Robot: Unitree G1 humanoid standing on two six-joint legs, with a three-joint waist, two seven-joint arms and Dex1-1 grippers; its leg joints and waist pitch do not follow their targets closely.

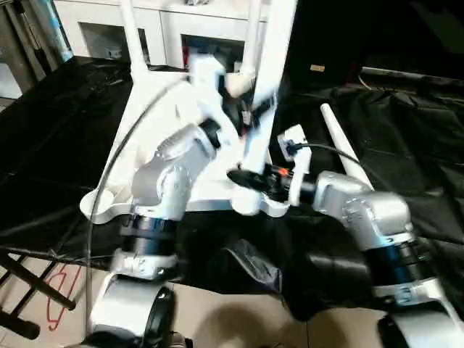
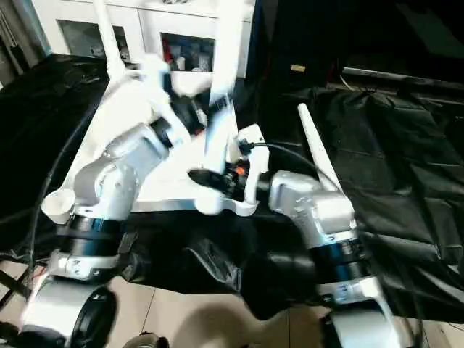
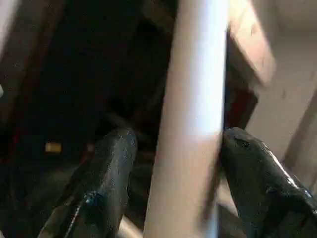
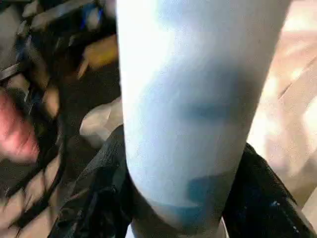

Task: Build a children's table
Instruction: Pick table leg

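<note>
Both pincers straddle one upright tube leg [image 1: 262, 94] over the near corner socket of the upturned white tabletop [image 1: 156, 109], the right pincer [image 4: 183, 198] hugging it low, the left pincer [image 3: 173, 163] looser higher up, as the left hands it over to the right.

A white cabinet [image 1: 167, 29] with glass doors stands behind the crumpled black sheet [image 1: 406, 130].

Both head eyes look forward and down over the silver forearms at the upturned table top [image 1: 156, 123], set a little apart, sharing the same scene around it. The left wrist camera sits close on an upright tube leg [image 3: 190, 119] above that top; the right wrist camera presses closer still on it.
</note>
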